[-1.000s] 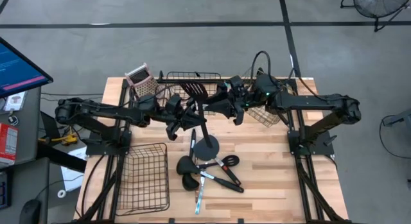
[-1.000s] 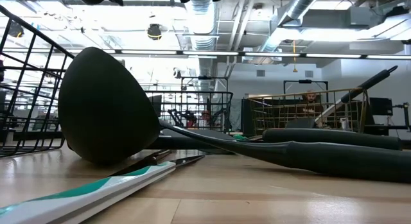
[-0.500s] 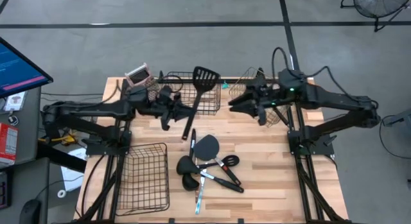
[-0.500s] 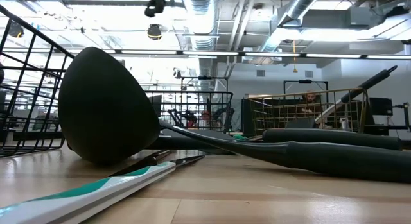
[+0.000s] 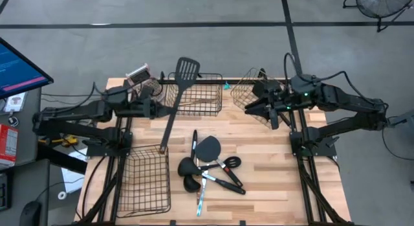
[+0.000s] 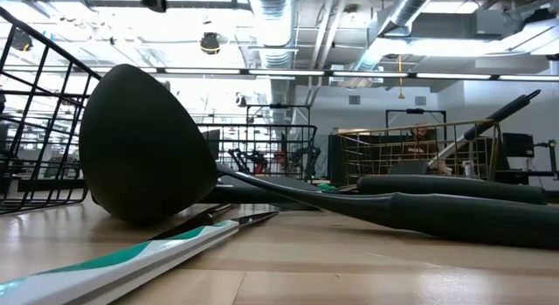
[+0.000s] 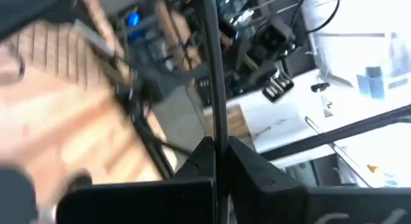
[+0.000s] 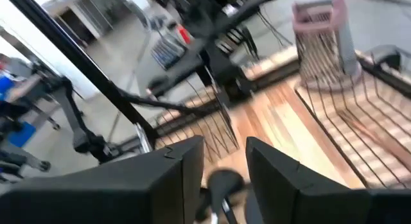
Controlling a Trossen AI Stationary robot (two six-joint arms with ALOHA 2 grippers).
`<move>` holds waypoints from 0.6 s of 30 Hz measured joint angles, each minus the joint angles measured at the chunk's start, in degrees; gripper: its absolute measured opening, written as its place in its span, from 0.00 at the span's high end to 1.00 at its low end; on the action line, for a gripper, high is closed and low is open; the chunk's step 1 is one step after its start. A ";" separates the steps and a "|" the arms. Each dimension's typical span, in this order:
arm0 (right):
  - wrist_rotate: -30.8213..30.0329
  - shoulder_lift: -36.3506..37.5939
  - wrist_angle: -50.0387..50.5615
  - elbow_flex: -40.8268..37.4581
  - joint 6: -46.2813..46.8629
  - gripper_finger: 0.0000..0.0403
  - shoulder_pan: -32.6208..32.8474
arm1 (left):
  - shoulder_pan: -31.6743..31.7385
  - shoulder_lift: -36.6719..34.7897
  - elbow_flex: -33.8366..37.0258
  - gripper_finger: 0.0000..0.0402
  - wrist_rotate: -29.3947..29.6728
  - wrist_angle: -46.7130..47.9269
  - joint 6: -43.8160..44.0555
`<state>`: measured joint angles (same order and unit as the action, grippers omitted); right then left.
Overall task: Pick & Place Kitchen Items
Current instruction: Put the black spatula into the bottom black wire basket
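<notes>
Above the tabletop's (image 5: 272,162) left rear | left pincer (image 5: 160,107) clamps slotted spatula (image 5: 176,96) by its handle, now swung leftward from centre | right pincer (image 5: 249,107), part-open and empty, has withdrawn toward right basket (image 5: 249,91)

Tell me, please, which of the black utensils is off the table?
The slotted spatula, gripped at its handle by the left claw; the others lie in a pile on the table, bar one in the right basket.

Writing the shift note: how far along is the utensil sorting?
Done: one utensil seems to lie in the right mesh basket. In hand: left gripper holds the black slotted spatula mid-handle. Left: the utensil pile mid-table. Right gripper hangs empty, open.
</notes>
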<state>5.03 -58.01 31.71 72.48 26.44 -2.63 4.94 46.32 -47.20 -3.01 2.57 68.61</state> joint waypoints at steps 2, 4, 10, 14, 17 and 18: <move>-0.01 -0.14 1.71 -0.01 0.02 0.71 0.00 | -2.11 -0.95 -0.02 1.00 0.06 2.72 3.37; -0.03 -0.46 3.25 0.01 0.66 0.71 0.00 | -4.64 -1.58 0.00 1.00 0.33 6.15 6.71; -0.03 -1.38 7.11 -0.03 1.53 0.71 0.67 | -16.05 -2.46 0.00 1.00 1.41 12.21 20.52; -0.01 -1.94 8.55 -0.01 1.53 0.71 1.71 | -24.48 -2.50 0.00 1.00 5.95 17.59 29.38; -0.01 -2.15 9.33 -0.01 1.50 0.71 2.76 | -30.82 -2.48 0.00 1.00 9.33 20.60 36.21; -0.02 -2.14 9.42 0.01 1.49 0.71 3.04 | -32.82 -2.48 0.00 1.00 10.16 21.27 38.39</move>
<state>5.00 -60.15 41.13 72.49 27.93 0.41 -27.88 43.83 -47.20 7.16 23.83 107.00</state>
